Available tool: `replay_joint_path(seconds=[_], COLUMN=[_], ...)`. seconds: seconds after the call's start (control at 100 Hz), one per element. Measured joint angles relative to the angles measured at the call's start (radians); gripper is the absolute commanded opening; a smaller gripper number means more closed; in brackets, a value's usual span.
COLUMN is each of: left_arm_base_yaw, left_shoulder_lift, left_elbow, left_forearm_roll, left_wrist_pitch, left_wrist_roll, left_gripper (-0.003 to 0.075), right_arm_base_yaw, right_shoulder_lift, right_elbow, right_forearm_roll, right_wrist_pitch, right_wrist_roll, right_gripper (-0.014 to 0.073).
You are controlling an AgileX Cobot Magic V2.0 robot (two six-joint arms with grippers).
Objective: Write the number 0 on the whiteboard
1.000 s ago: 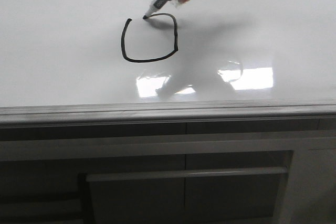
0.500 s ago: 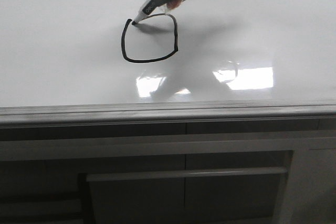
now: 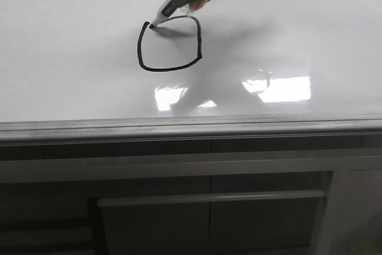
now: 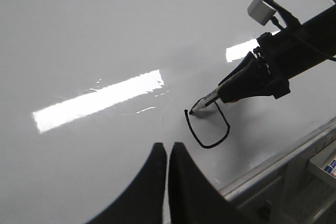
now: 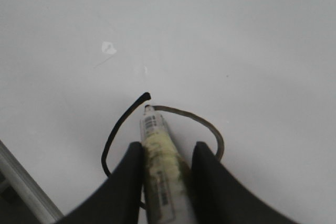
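While the number 0 (image 3: 170, 44) sits nearly closed on the whiteboard (image 3: 71, 46), I see the marker (image 3: 164, 13) tip touching its upper left corner. My right gripper (image 5: 167, 161) is clamped on the marker. My left gripper (image 4: 167, 153) hovers apart, fingers pressed together, empty. I judge the loop's last join is in hand; next I should lift the tip straight off.
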State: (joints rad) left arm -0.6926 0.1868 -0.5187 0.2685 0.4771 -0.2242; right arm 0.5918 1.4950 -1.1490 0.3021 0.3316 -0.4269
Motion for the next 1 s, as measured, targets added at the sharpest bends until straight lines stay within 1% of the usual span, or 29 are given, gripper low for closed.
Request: replay_joint_path(seconds=[0.55,0.66,0.77,0.9,1.0], left_arm_base_yaw=[0.000,0.000,0.000,0.000,0.000], left_shoulder_lift=[0.000,0.000,0.000,0.000,0.000], left_elbow=[0.000,0.000,0.000,0.000,0.000], left_forearm_roll=[-0.002,-0.002,-0.002,-0.002,-0.005], left_wrist_pitch=[0.000,0.000,0.000,0.000,0.000], left_wrist_roll=[0.000,0.000,-0.002,-0.002,-0.002], left_gripper=[-0.0020,-0.0020,-0.0020,-0.0020,-0.0020], right_arm_base_yaw=[0.016,0.018,0.038,0.073,0.086], right_shoulder_lift=[0.001,-0.020,-0.077,-0.171,-0.235], right_elbow=[-0.009,-0.041,-0.118,-0.221,-0.247], right_forearm_roll=[-0.004,-0.016,-0.025,-0.025,-0.025], right_wrist_pitch=[0.006,0.103,0.201,0.284,0.330], right_wrist_roll=[0.000,0.000,0.000,0.000,0.000], right_gripper=[-0.0057,-0.0059,-0.0059,-0.0059,-0.0059])
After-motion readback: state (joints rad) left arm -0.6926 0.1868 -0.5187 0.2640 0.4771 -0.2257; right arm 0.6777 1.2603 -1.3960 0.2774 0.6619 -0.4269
